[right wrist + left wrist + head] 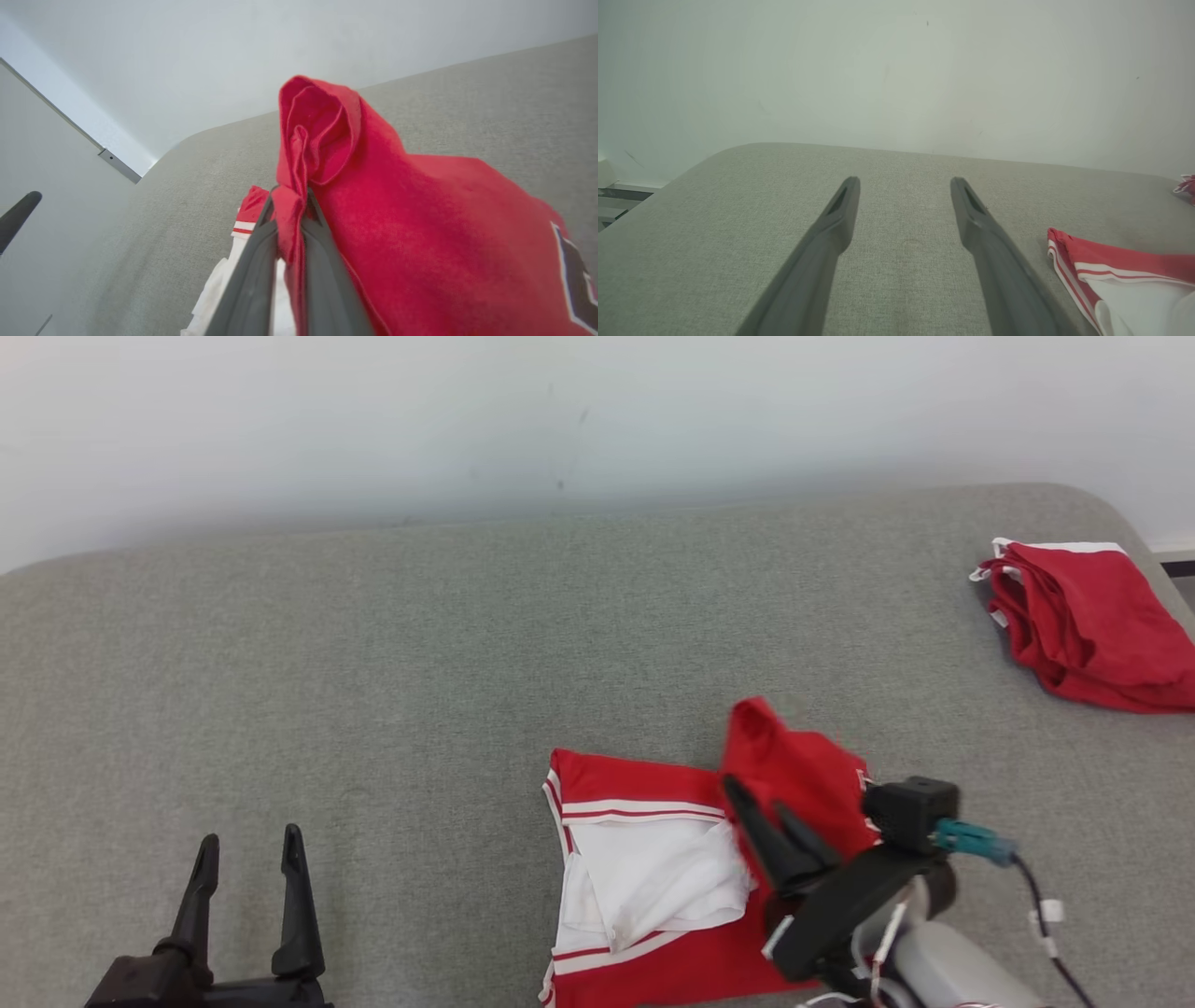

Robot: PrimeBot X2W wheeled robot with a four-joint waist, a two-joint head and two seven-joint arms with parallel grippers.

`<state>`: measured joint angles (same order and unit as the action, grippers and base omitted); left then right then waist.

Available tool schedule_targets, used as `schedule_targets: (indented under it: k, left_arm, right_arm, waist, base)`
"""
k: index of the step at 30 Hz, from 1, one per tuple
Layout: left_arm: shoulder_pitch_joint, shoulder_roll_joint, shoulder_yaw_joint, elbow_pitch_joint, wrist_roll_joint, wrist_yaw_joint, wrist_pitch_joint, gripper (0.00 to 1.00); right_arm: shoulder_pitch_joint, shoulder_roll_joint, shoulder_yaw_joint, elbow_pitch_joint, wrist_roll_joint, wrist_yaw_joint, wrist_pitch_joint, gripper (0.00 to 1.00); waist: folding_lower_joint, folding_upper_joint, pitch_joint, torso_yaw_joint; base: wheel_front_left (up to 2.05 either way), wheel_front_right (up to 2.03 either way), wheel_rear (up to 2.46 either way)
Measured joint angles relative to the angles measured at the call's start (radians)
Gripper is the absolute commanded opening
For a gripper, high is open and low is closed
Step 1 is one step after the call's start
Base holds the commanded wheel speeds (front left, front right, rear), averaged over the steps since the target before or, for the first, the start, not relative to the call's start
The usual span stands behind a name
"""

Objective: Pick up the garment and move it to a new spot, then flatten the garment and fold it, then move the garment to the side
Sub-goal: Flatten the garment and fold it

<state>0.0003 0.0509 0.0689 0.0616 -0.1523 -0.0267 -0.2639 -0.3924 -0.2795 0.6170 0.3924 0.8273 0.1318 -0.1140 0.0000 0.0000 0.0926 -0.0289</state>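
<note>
The garment (653,868) is a red piece with white stripes and a white inner panel, lying on the grey table (373,691) at the lower middle. My right gripper (761,812) is shut on a bunched red fold of it, lifted above the flat part. In the right wrist view the red cloth (373,210) is pinched between the two fingers (252,261) and drapes to the right. My left gripper (247,859) stands open at the lower left, nothing between its fingers (831,233). In the left wrist view the garment's striped edge (1101,275) lies to the right of them.
A second red garment (1083,616), folded, lies at the table's far right edge. A pale wall (560,420) runs behind the table. The table's left and middle are bare grey fabric.
</note>
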Motion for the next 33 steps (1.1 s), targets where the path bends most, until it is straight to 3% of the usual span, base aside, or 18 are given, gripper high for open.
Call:
schedule_targets:
  k: [8, 16, 18, 19, 20, 25, 33]
  left_arm:
    - [-0.021, 0.0, -0.021, 0.017, -0.003, 0.001, 0.0, 1.0]
    - [-0.04, 0.0, -0.035, 0.028, -0.007, 0.009, 0.0, 1.0]
    - [-0.04, 0.0, -0.04, 0.029, -0.008, 0.011, 0.0, 1.0]
    - [-0.04, 0.0, -0.044, 0.029, -0.009, 0.015, 0.0, 1.0]
    - [-0.04, 0.0, -0.047, 0.029, -0.01, 0.018, 0.0, 1.0]
    - [-0.04, 0.0, -0.052, 0.029, -0.012, 0.026, 0.0, 1.0]
    - [-0.033, 0.0, -0.05, 0.028, -0.012, 0.027, 0.0, 1.0]
  right_arm:
    - [-0.002, 0.132, 0.027, -0.013, -0.041, 0.0, 0.04, 0.0]
    - [-0.024, 0.191, 0.04, 0.056, -0.06, 0.0, 0.035, 0.02]
    - [-0.03, 0.198, 0.048, 0.068, -0.059, 0.0, 0.033, 0.4]
    - [-0.034, 0.2, 0.051, 0.073, -0.058, 0.0, 0.03, 0.49]
    - [-0.037, 0.202, 0.053, 0.077, -0.057, 0.0, 0.024, 1.0]
    - [-0.051, 0.195, 0.044, 0.075, -0.058, 0.0, -0.019, 1.0]
    - [-0.063, 0.075, -0.078, 0.019, -0.114, 0.0, -0.11, 1.0]
  waist:
    - [0.0, 0.0, 0.016, 0.033]
    - [0.0, 0.0, 0.033, 0.056]
    - [0.0, 0.0, 0.033, 0.058]
    - [0.0001, 0.0001, 0.032, 0.058]
    - [0.0, 0.0, 0.031, 0.057]
    - [0.0, 0.0, 0.024, 0.046]
    - [0.0, 0.0, 0.001, 0.021]
  base:
    - [0.0, 0.0, 0.0]
    - [0.0, 0.0, 0.0]
    - [0.0, 0.0, 0.0]
    - [0.0, 0.0, 0.0]
    - [0.0, 0.0, 0.0]
    - [0.0, 0.0, 0.0]
    - [0.0, 0.0, 0.0]
